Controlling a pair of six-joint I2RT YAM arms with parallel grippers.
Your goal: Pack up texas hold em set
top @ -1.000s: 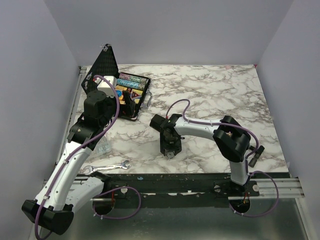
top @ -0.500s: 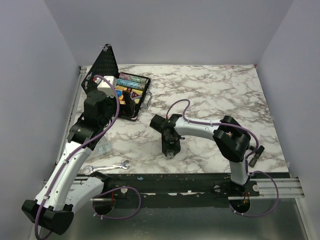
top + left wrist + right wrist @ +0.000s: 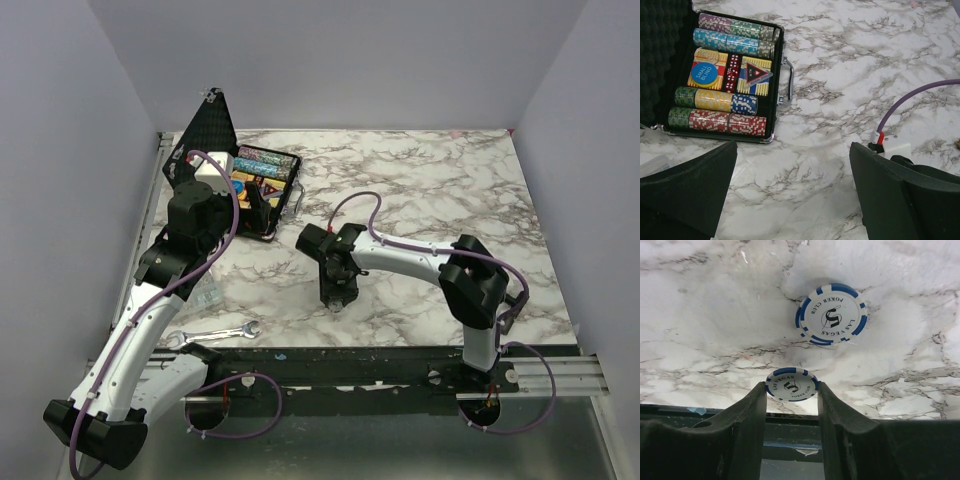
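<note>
The black hinged case (image 3: pixel 777 75) lies open at the table's back left, lid (image 3: pixel 210 135) upright. It holds rows of multicoloured chips (image 3: pixel 715 121), a yellow-blue card box (image 3: pixel 756 86) with a dark red triangle (image 3: pixel 755 74) on it, and a blue round disc (image 3: pixel 707 73). My left gripper (image 3: pixel 792 200) is open and empty, hovering just in front of the case (image 3: pixel 283 195). My right gripper (image 3: pixel 791 390) is shut on a white-and-blue poker chip (image 3: pixel 791 385) at its fingertips, near the table's front (image 3: pixel 337 302). Two more white-and-blue chips lie stacked on the marble beyond it.
A silver wrench (image 3: pixel 215 333) lies near the front edge at the left. A small clear plastic piece (image 3: pixel 205 297) lies beside the left arm. The dark front rail (image 3: pixel 790 415) shows just behind the right fingers. Walls close in the table.
The right arm's elbow has swung to the right and its gripper has shifted slightly left and away from the front edge. The left arm and case have not moved.
</note>
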